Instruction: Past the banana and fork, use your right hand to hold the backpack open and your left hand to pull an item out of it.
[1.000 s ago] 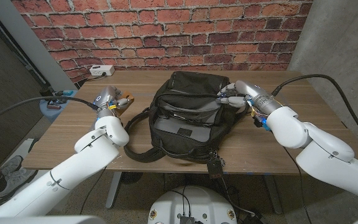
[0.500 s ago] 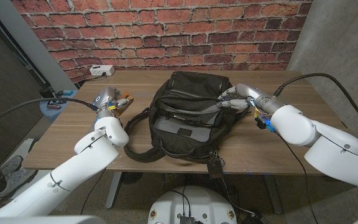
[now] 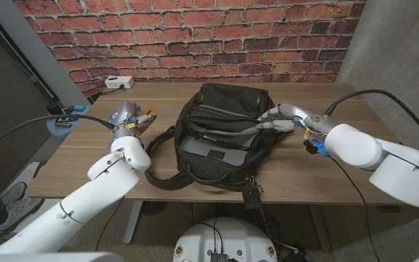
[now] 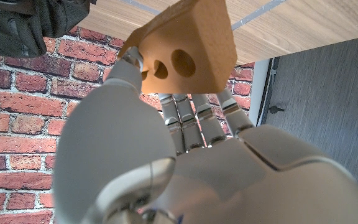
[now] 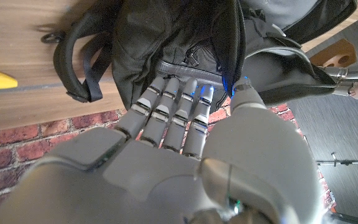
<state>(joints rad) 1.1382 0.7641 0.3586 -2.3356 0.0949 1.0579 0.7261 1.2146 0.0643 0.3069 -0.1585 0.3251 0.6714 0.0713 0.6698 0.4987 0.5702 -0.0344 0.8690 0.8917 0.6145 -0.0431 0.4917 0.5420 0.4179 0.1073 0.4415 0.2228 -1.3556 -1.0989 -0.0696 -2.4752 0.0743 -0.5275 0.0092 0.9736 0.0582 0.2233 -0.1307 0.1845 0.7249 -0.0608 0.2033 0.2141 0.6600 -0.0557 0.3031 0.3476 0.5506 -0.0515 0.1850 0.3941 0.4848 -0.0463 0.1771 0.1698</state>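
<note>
While unzipped, backpack point(image 3: 220, 138) interior light grey.

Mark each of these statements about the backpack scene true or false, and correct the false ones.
1. The left hand holds a tan wedge with round holes. True.
2. The black backpack is zipped shut. False: its main compartment gapes open.
3. The right hand is on the backpack's opening at its right side. True.
4. The left hand is reaching inside the backpack. False: in the head view it is beside the backpack, on the robot's left, over the wooden table.
5. A white power strip lies at the table's far left corner. True.
</note>
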